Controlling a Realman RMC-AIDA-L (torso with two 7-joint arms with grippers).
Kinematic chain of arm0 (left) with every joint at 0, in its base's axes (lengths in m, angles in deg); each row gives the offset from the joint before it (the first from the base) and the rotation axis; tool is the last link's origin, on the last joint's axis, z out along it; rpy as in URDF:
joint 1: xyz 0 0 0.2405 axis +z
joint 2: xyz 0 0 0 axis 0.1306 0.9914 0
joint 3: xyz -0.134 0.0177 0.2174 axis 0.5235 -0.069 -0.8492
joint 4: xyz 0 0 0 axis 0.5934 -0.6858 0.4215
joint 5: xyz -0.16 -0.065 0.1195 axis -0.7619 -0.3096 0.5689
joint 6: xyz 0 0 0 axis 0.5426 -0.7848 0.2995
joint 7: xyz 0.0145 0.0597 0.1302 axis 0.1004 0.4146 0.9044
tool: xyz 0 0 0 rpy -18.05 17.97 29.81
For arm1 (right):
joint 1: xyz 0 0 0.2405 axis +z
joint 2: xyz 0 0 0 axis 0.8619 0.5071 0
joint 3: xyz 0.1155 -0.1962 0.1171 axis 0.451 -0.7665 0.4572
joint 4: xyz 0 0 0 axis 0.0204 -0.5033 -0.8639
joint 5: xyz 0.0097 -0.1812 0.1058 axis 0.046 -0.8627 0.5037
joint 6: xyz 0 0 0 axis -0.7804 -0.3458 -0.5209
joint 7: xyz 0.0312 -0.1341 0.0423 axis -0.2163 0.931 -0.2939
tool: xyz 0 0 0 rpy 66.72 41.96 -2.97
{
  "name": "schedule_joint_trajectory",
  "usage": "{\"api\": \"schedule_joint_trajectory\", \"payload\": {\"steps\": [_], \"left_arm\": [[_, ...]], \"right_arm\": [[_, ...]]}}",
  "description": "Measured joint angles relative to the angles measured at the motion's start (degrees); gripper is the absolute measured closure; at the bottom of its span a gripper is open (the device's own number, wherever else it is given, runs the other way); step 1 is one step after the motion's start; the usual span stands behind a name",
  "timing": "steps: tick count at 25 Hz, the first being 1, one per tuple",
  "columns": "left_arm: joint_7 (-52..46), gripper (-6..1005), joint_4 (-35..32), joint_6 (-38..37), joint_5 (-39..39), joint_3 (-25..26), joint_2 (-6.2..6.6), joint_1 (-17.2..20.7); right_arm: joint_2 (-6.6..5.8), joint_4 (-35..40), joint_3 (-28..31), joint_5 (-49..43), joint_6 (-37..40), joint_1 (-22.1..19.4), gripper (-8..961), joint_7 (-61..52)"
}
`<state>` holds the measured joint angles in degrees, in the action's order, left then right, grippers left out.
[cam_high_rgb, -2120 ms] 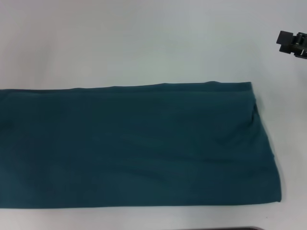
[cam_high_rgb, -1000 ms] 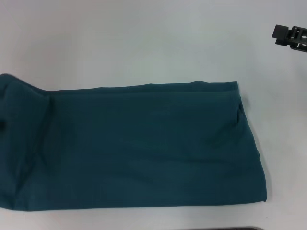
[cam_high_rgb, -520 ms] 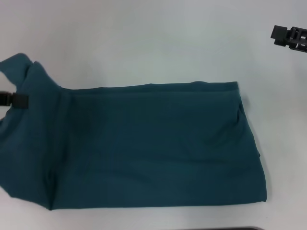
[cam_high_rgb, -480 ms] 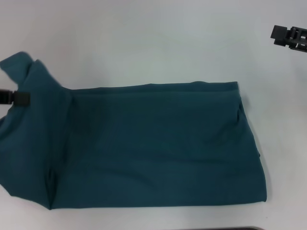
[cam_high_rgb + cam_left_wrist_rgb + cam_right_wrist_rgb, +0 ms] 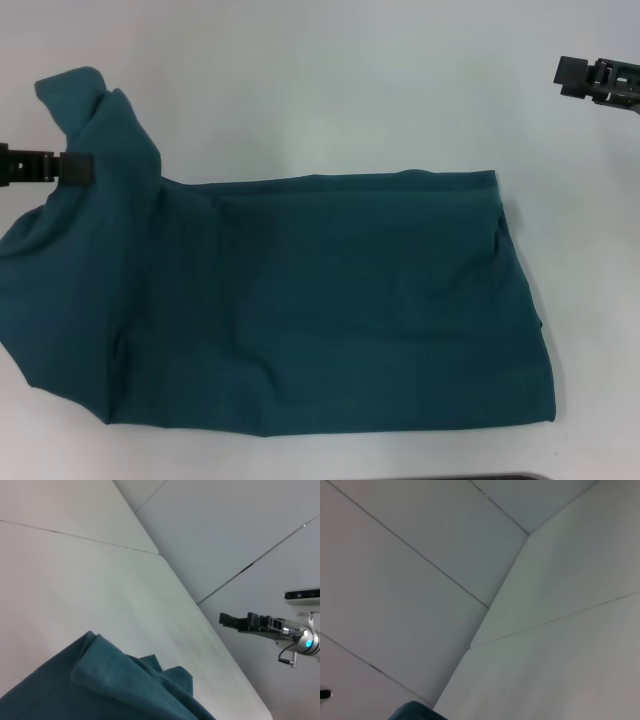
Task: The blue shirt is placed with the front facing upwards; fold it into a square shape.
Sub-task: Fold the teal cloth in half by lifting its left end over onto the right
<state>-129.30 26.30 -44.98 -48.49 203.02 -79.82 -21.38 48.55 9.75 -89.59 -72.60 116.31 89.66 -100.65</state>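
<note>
The blue shirt (image 5: 330, 300) lies folded into a long band across the front of the white table (image 5: 300, 90), plain side up; its left end is lifted and bunched — the left gripper (image 5: 70, 167) seems pinched on that raised cloth, though the fingertips are hidden; the right gripper (image 5: 572, 76) hangs over the table's far right corner, apart from the shirt — whether its fingers are parted I cannot tell.

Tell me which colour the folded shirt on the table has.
The blue shirt is plain dark teal-blue, with no lettering showing; the head view shows it best.
</note>
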Motion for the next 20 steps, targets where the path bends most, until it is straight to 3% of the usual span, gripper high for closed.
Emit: {"api": "schedule_joint_trajectory", "payload": {"steps": [16, 20], "left_arm": [[-8.18, 943, 5.39, -0.31, -10.69, -6.24, -1.0, 0.5], [-8.77, 944, 5.42, -0.28, -13.18, -7.42, -2.16, 0.33]], "right_arm": [[-0.4, 0.0, -0.57, 0.0, 1.13, 0.19, 206, -0.14], [-0.53, 0.0, -0.57, 0.0, 1.21, 0.2, 206, -0.14]]}}
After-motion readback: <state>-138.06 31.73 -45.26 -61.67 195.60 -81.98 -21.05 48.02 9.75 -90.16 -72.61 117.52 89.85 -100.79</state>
